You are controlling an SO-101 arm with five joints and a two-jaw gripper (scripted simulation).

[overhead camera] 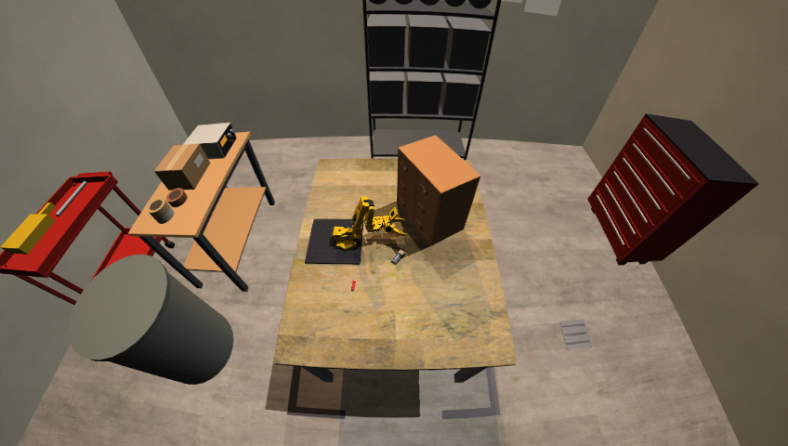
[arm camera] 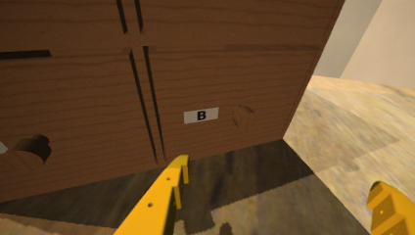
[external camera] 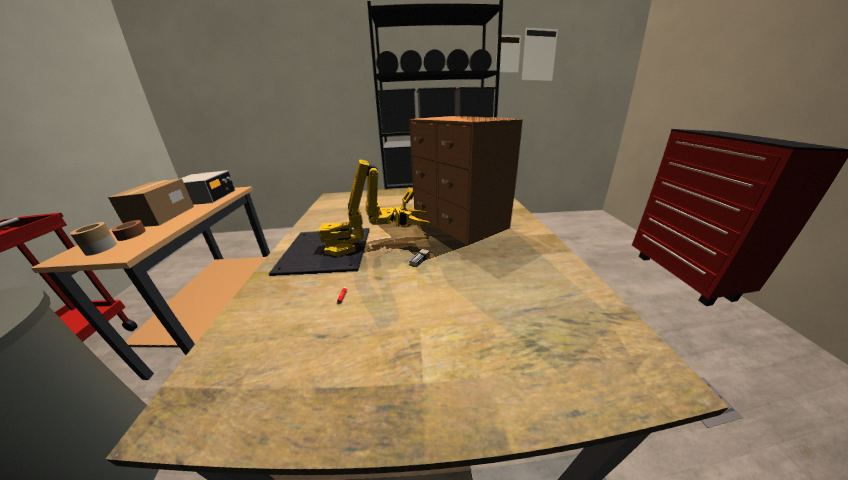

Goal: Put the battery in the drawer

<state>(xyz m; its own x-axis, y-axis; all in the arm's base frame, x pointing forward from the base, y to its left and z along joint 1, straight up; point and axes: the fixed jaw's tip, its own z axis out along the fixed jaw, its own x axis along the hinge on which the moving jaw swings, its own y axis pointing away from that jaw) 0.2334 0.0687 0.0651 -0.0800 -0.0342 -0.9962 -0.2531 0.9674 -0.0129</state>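
A brown wooden chest [overhead camera: 437, 188] with two columns of drawers stands upright on the table; it also shows in the exterior view [external camera: 464, 175]. All drawers look shut. In the wrist view the bottom drawer in front of me carries the label B [arm camera: 201, 116]; no R label is in sight. My gripper [overhead camera: 393, 220] [external camera: 416, 215] [arm camera: 281, 176] is low and close before the chest's bottom row, open and empty. A slim red cylinder [overhead camera: 353, 284] [external camera: 341, 295], likely the AAA battery, lies on the table well away from the gripper.
A short grey and black thing [overhead camera: 397, 256] [external camera: 418, 257] lies on the table just in front of the gripper. My arm's base stands on a black mat [overhead camera: 334, 248]. A side table, a shelf and a red tool cabinet stand off the table.
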